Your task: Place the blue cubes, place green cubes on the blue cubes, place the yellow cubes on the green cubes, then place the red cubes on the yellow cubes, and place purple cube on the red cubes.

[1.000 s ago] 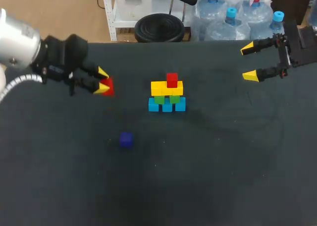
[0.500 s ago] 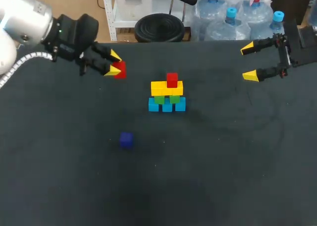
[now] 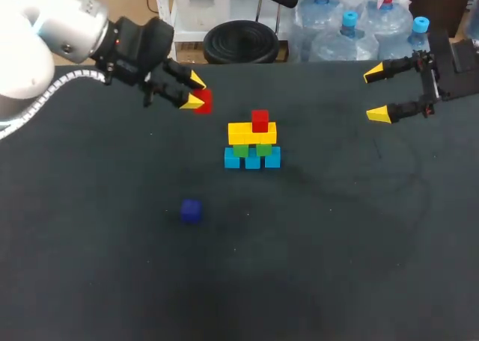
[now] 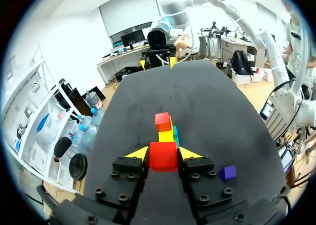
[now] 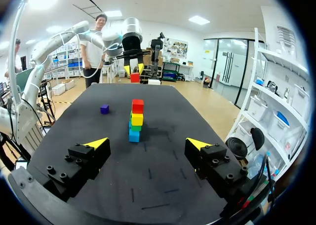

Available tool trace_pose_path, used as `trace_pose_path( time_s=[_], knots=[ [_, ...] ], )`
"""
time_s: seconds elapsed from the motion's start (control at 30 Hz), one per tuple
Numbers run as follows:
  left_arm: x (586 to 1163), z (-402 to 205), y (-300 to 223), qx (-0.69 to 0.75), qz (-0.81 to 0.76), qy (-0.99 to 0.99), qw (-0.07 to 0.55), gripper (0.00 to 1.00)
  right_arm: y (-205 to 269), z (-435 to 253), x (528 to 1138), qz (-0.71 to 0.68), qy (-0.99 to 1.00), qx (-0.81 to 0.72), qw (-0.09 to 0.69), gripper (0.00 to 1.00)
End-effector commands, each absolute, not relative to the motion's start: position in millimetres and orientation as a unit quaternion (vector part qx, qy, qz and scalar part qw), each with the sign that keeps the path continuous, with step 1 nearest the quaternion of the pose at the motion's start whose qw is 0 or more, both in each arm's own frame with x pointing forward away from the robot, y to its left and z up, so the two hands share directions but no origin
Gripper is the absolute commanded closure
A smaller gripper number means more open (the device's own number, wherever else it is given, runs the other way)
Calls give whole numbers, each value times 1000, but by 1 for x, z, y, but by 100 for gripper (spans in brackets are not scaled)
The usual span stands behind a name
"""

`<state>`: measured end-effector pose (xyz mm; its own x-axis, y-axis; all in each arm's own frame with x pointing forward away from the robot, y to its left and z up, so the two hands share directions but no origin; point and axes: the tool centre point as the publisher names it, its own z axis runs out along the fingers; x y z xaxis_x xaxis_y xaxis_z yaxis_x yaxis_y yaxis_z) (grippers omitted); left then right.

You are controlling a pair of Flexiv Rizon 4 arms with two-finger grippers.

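Observation:
A stack (image 3: 252, 140) stands mid-table: blue cubes (image 3: 252, 158) at the base, green cubes (image 3: 251, 149), yellow cubes (image 3: 252, 133), and one red cube (image 3: 260, 120) on top. My left gripper (image 3: 196, 91) is shut on a second red cube (image 3: 203, 101), held in the air left of and behind the stack; the left wrist view shows that cube (image 4: 163, 156) pinched between the yellow tips, with the stack (image 4: 165, 129) ahead. A purple cube (image 3: 191, 211) lies on the table in front of the stack at the left. My right gripper (image 3: 382, 94) hovers open at the far right, holding nothing.
The dark tabletop (image 3: 337, 244) carries nothing besides the stack and the purple cube (image 5: 104, 108). In the right wrist view the stack (image 5: 136, 119) stands ahead of the open fingers, with my left arm's gripper (image 5: 133, 69) beyond it.
My left gripper has risen and travelled right toward the stack with the red cube held. The right arm, stack and purple cube have not moved.

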<state>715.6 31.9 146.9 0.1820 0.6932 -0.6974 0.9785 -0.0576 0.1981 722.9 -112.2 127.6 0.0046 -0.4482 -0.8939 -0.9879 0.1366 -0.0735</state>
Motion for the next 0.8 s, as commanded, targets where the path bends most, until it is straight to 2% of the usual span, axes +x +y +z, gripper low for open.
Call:
trace_pose_path(
  time_s=[0.03, 0.8],
  knots=[
    [726, 144, 24, 700, -224, 599, 320, 100, -112, 127, 723, 323, 627, -572, 419, 0],
    [733, 123, -7, 702, -247, 587, 319, 100, -112, 127, 723, 323, 627, -572, 419, 0]
  ],
)
